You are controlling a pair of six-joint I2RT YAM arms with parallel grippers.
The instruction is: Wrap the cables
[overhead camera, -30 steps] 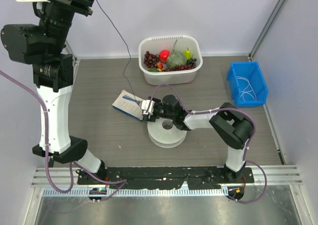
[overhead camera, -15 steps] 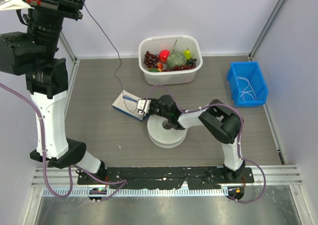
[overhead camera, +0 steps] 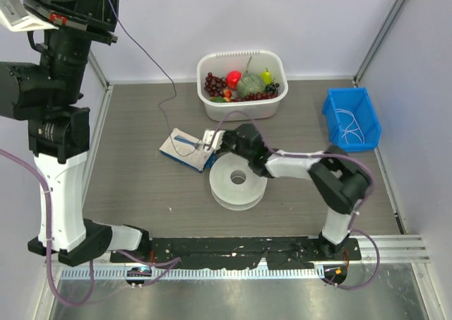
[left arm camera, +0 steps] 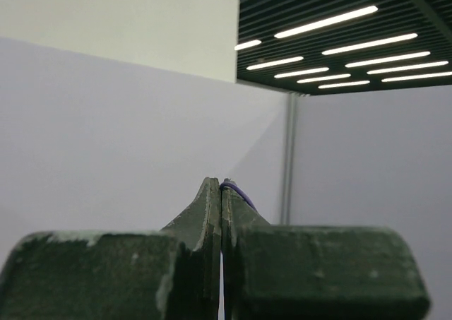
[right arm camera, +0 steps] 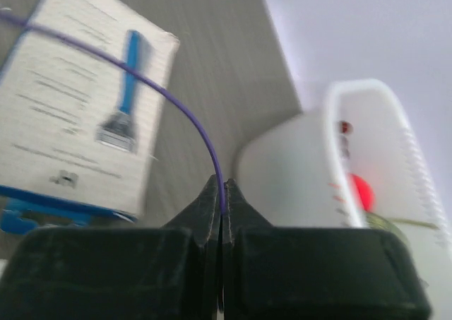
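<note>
A thin purple cable (overhead camera: pixel 171 85) runs from the raised left arm at the top left down to the table and across to my right gripper (overhead camera: pixel 210 142). In the right wrist view the right gripper (right arm camera: pixel 222 189) is shut on this cable (right arm camera: pixel 169 97), just left of the white tub of fruit. My left gripper (left arm camera: pixel 222 186) is high in the air against the wall, shut on the other end of the cable (left arm camera: pixel 240 191). Its fingertips are beyond the top edge of the overhead view. More cables (overhead camera: pixel 347 126), pale and thin, lie in the blue bin (overhead camera: pixel 332 115).
A flat white box (overhead camera: pixel 182 147) with a brush picture lies under the held cable, left of the spool. A white tub (overhead camera: pixel 242 107) of fruit stands at the back centre. The enclosure's walls stand close on the left and right.
My right gripper has shut on the purple cable and shifted slightly back from the spool. The left arm has swung a little further left, drawing the cable with it.
</note>
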